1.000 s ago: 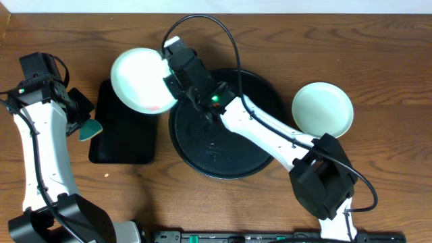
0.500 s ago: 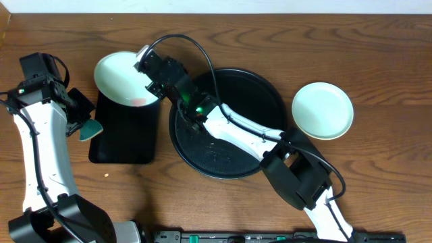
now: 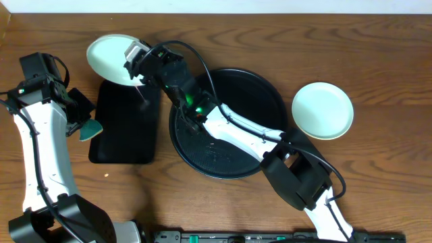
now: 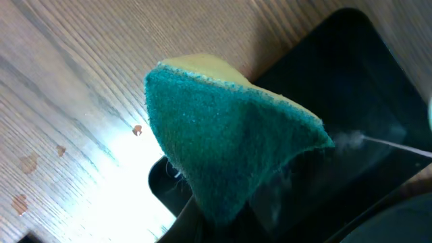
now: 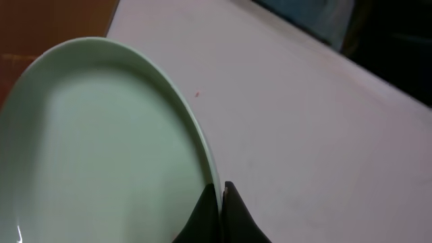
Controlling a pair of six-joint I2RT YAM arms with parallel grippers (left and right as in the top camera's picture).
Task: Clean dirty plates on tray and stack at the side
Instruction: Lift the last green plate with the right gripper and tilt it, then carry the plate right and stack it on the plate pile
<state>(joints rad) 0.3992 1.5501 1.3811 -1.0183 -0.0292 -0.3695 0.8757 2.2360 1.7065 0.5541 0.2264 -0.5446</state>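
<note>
Above the far end of the rectangular tray [image 3: 125, 135], the right gripper [image 3: 138, 57] is clamped on the rim of a mint plate [image 3: 108, 57], well clear of the round tray [image 3: 266, 94]. The left gripper [image 3: 82, 121] grips the sponge [image 4: 229, 142]. Judged step: pouring liquid off the plate onto the rectangular tray. The next move calls for bringing the sponge onto the plate's face.

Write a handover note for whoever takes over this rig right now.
Right gripper: shut on the rim of a mint plate, held over the far end of the rectangular tray.
Left gripper: shut on the green sponge, beside that tray.
Round tray: no plates on it.
Second plate: on the table right of the round tray, looks clean.
Left: probably wipe the held plate, then stack it on the second. Only two plates in view.
</note>
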